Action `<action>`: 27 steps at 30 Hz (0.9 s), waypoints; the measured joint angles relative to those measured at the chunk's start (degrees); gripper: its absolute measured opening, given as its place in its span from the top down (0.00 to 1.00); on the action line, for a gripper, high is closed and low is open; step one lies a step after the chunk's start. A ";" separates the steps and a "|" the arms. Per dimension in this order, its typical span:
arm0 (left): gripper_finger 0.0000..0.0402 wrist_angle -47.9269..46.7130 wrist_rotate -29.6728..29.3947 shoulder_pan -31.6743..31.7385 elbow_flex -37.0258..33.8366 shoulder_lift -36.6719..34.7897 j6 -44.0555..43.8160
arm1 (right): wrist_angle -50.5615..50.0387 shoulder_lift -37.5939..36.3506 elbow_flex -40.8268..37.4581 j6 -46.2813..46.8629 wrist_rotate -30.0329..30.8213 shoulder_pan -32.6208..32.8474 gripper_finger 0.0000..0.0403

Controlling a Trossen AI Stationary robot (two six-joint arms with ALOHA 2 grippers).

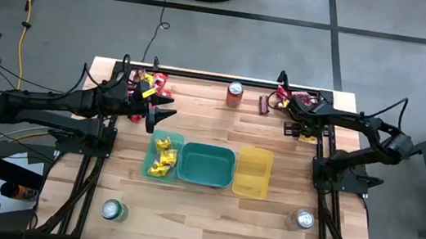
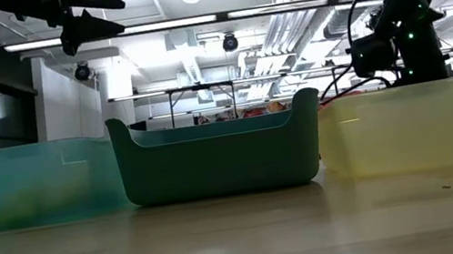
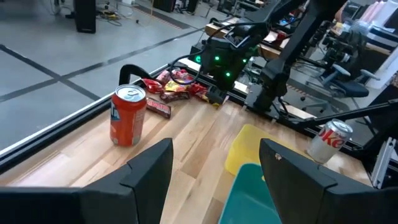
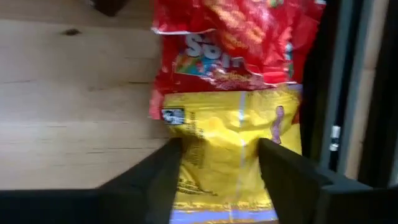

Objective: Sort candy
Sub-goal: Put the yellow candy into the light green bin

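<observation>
Your right gripper (image 4: 217, 165) sits low at the far right corner of the table, fingers spread apart, with a yellow packet (image 4: 233, 143) lying between them; the fingers flank it but you cannot tell whether they touch it. A red packet (image 4: 233, 40) lies just beyond, overlapping the yellow one's far edge. From above, this gripper (image 1: 291, 117) is over the small candy pile (image 1: 295, 106) by the table's right rail, with a dark brown bar (image 1: 264, 104) lying just to its left on the wood.

Your left gripper (image 1: 162, 118) hangs empty and open above the table, just behind the teal bin (image 1: 149, 154), its fingers parted wide. Behind that arm, at the far left corner, a second heap of red and yellow packets (image 1: 150, 85) rests on the wood.

The teal bin already holds several yellow packets (image 1: 163, 156). Beside it stand the green bin (image 1: 205, 180) and then the yellow bin (image 1: 254, 173), the three touching in a row near the table's middle.

A red can (image 1: 235, 94) stands upright at the far edge between the two heaps. A green can (image 1: 111, 209) stands near the front left, and a silver can (image 1: 304, 220) near the front right.
</observation>
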 joint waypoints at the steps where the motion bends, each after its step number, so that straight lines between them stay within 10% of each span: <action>1: 0.43 0.00 0.00 0.00 0.00 0.00 -0.68 | 0.43 -0.03 -0.69 -0.64 -0.50 0.02 0.58; 7: 0.43 0.30 -0.81 -0.07 0.00 0.00 -3.14 | -2.02 -1.12 -1.86 -4.64 -2.38 0.98 0.95; 16: 0.43 6.09 -0.85 -0.07 0.00 0.01 -0.25 | -7.35 -13.35 7.25 -6.31 -6.64 7.78 0.98; 27: 0.43 7.15 -1.31 -0.07 0.00 0.02 0.42 | 18.80 -24.38 17.23 -13.63 -15.57 23.15 0.99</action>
